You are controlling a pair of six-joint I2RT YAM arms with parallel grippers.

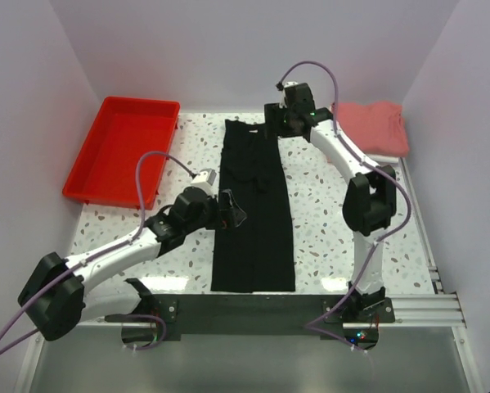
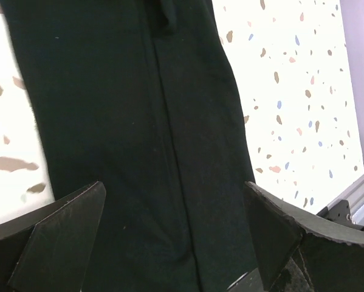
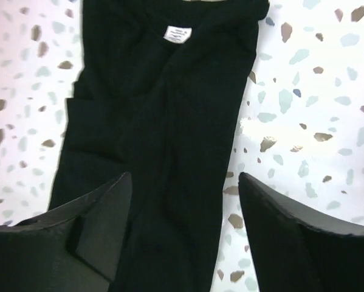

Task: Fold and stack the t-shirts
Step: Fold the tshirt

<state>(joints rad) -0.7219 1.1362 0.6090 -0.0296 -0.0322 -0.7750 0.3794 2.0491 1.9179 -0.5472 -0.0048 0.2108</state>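
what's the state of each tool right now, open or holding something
left tool: open, nothing held, over the black t-shirt
right tool: open, nothing held, over the same shirt

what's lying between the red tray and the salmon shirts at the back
The black t-shirt, folded into a long strip, with the right pincer at its far end; the top view shows it.

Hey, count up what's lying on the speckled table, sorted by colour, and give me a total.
Black: 1, long folded black cloth t-shirt
Salmon-pink: 1, folded salmon-pink cloth shirt
Red: 1, shallow red plastic tray
White: 1, folded white cloth under the salmon-pink shirt
Total: 4
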